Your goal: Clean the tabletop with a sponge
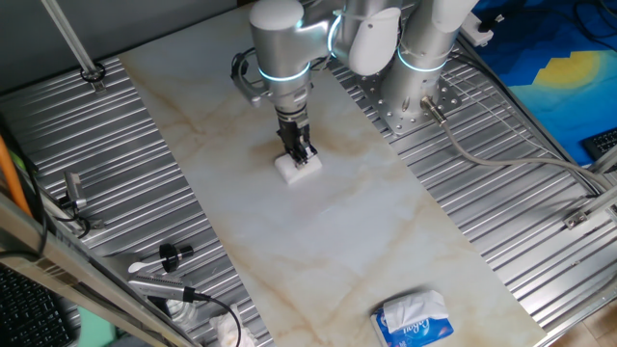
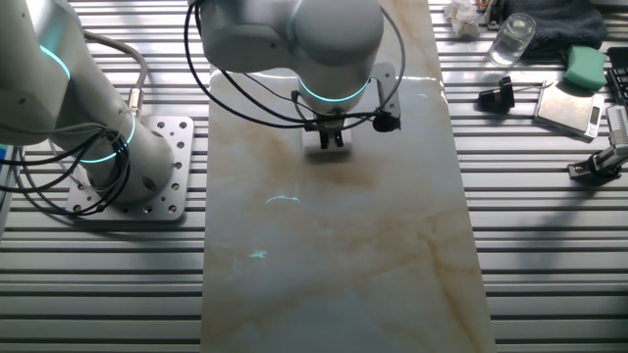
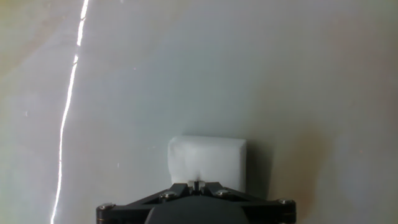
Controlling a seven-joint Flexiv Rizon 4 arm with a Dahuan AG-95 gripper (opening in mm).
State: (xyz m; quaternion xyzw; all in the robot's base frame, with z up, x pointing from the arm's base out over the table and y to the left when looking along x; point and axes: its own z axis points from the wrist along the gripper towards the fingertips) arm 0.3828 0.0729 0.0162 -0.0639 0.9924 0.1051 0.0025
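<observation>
sponge in gripper, flat on tabletop

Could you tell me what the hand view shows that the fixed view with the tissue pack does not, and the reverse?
Only the hand view shows the fingers pinched together on the top of the sponge, seen close, with a bright streak of reflected light across the slab. Only the fixed view shows the tissue pack at the near end, the ribbed metal surface either side and the arm's base. Both show the gripper pressing the white sponge onto the marble tabletop.
</observation>
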